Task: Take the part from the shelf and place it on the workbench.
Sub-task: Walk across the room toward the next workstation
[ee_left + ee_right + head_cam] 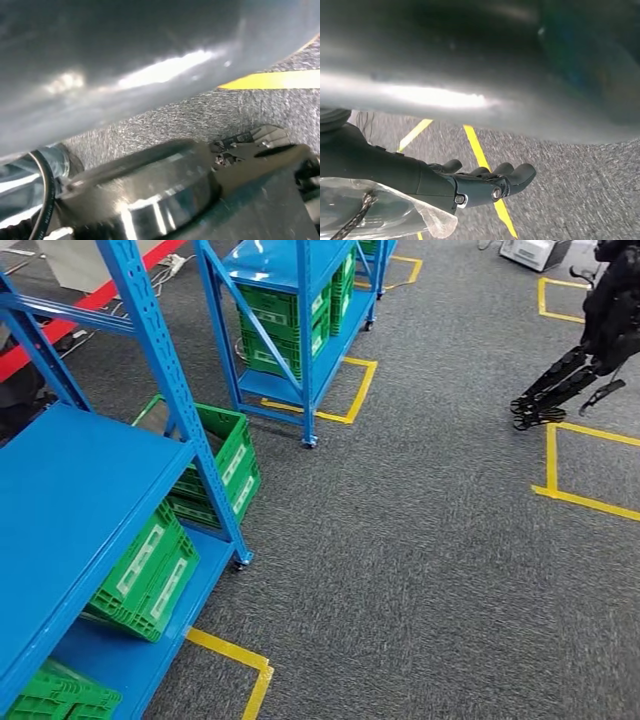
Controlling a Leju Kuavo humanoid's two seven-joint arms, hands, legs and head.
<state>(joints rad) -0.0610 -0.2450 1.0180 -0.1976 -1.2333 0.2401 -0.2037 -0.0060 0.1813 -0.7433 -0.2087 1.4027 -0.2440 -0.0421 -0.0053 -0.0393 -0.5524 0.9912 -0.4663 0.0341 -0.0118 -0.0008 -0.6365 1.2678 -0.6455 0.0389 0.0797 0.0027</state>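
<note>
A blue metal shelf (83,490) stands close at the left in the head view, its top board bare. Green plastic crates (147,575) sit on its lower board, and one more crate (226,465) stands behind the upright. In the right wrist view my right hand (486,185) hangs above the grey carpet with its dark fingers stretched out and nothing in them. The left wrist view is blurred; dark and grey shapes that may be my left hand (260,147) lie over the carpet, and I cannot tell how the fingers stand.
A second blue shelf (302,300) with green crates stands further back. Yellow tape lines (234,655) mark the grey carpet. Another dark robot (596,340) stands at the far right. Open carpet stretches through the middle and right.
</note>
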